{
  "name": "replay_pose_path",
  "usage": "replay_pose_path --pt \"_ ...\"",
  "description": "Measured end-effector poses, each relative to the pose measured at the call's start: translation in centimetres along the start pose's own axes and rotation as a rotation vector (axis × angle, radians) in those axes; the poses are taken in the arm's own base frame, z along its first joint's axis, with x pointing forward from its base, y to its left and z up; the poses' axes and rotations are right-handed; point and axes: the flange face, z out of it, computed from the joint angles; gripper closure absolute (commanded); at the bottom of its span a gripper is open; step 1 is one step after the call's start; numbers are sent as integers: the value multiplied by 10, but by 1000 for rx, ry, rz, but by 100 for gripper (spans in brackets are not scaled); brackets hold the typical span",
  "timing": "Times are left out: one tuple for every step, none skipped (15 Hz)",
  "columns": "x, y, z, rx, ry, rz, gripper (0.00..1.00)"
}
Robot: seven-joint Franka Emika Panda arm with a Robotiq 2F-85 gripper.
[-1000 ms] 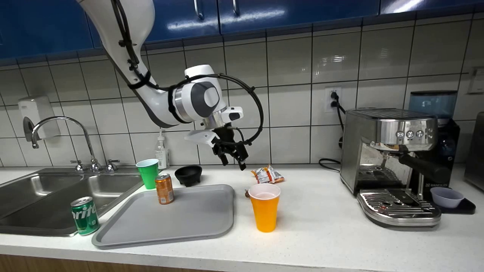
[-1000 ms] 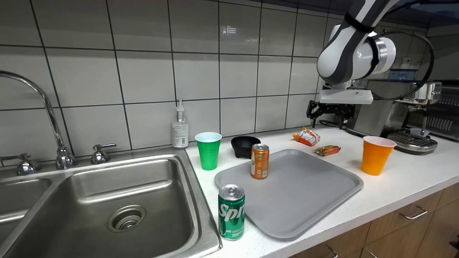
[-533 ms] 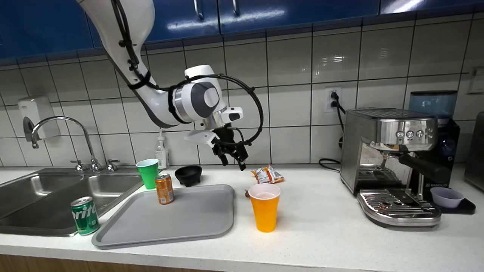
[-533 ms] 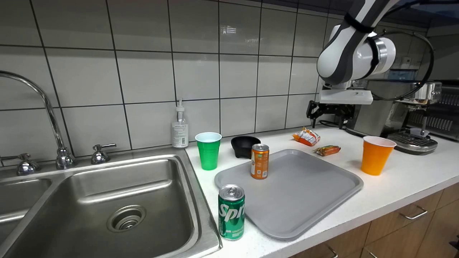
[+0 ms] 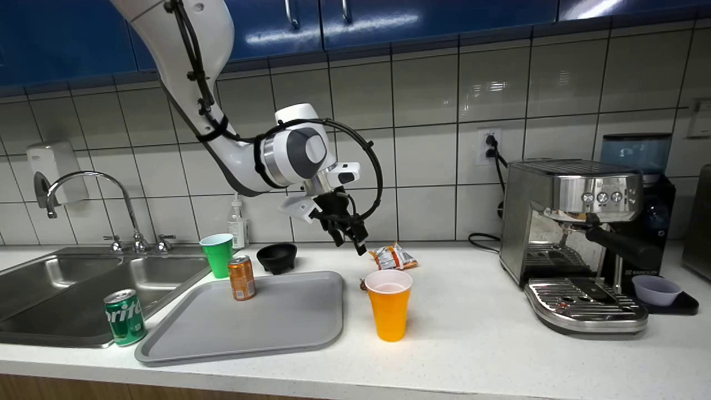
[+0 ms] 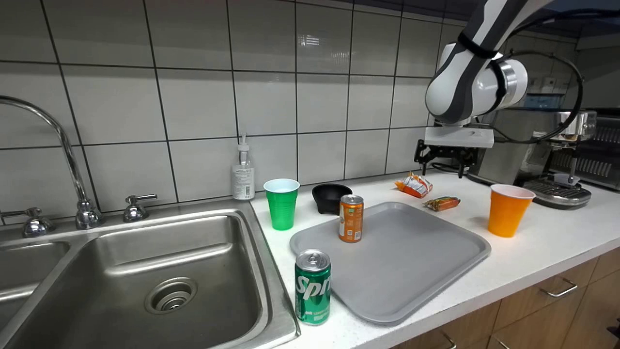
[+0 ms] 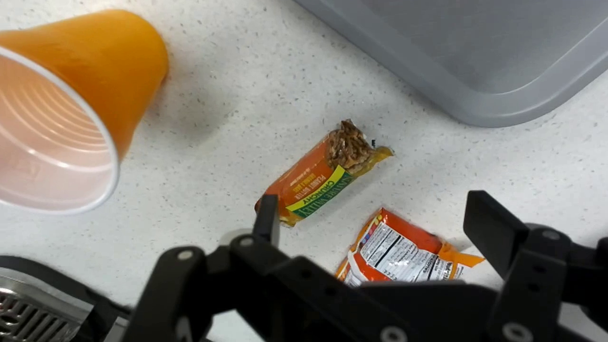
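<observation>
My gripper (image 5: 350,245) is open and empty, in the air above the counter near the back wall; it also shows in an exterior view (image 6: 442,172). In the wrist view its black fingers (image 7: 373,209) stand wide apart. An orange snack bag (image 7: 403,249) lies below, between the fingers in that picture, partly hidden by the gripper; it shows in both exterior views (image 5: 393,257) (image 6: 414,185). A granola bar (image 7: 311,183) in an orange and green wrapper, open at one end, lies beside the bag (image 6: 441,203). An orange cup (image 7: 114,61) stands upright nearby (image 5: 390,311).
A grey tray (image 5: 278,328) carries an orange can (image 5: 241,279). A green cup (image 5: 218,256), black bowl (image 5: 278,258) and soap bottle (image 5: 237,225) stand behind it. A Sprite can (image 6: 312,291) stands by the sink (image 6: 242,213). A coffee machine (image 5: 577,189) stands at the opposite end. Blue cabinets (image 5: 433,19) hang above.
The arm was still between the two earlier moments. Now the gripper has moved slightly lower, closer to the snack bag, with a small tilt. The objects on the counter have not moved.
</observation>
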Motion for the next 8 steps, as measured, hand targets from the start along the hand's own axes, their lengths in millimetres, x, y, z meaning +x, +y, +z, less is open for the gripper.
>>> replay_pose_path --pt "4 -1 3 -5 5 16 0" --pt "7 -1 6 -9 9 30 0" --pt "11 -2 9 -13 15 43 0" --pt "16 -3 11 -17 21 55 0" --pt "20 -4 15 -21 26 66 0" --pt "24 -5 18 -24 31 76 0" --pt "28 -7 22 -26 34 84 0" --pt "32 -8 27 -29 37 92 0"
